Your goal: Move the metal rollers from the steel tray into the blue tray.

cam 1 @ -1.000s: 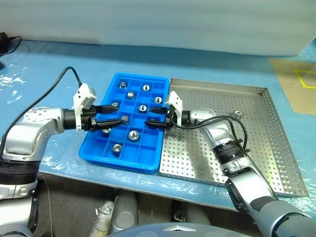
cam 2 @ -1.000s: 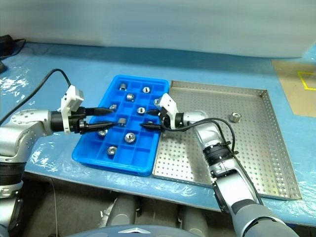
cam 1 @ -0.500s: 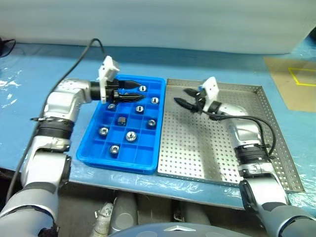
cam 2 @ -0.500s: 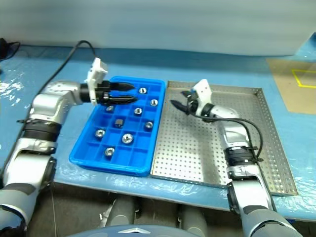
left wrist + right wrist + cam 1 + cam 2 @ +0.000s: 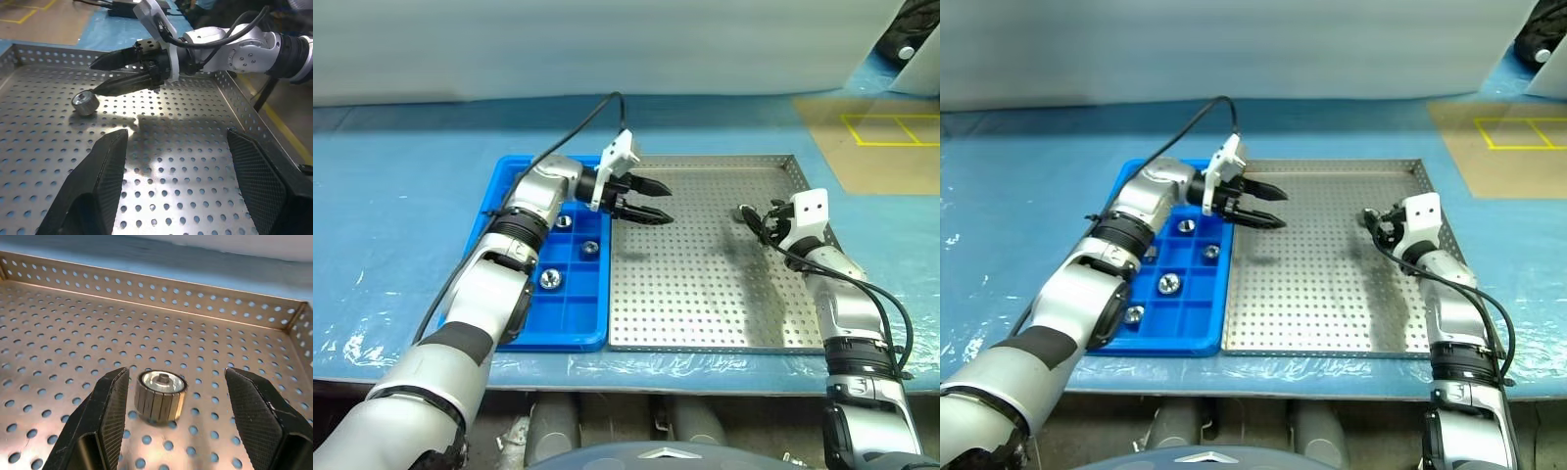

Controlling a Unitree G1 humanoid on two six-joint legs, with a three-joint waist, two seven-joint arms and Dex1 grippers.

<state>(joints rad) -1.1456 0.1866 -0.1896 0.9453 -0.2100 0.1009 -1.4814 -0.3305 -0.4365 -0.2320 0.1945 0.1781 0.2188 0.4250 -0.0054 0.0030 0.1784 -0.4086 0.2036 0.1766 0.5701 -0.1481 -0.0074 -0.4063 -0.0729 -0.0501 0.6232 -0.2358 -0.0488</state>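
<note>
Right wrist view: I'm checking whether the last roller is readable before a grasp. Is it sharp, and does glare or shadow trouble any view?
Right wrist view: the roller is sharp on the steel tray, its ribbed side clear, lit warm without glare. Left wrist view: a bright glare patch on the perforated base beside the right gripper. Left eye view: the left gripper casts a soft shadow on the tray.

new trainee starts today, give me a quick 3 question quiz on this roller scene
1. True or false: a metal roller lies on the steel tray.
2. Which pincer has the roller between its open fingers? A left pincer B right pincer
3. Fill in: the left pincer hovers over the ____ tray, beside the blue tray.

Key: 1 true; 2 B, not yet gripped; 3 steel.
</note>
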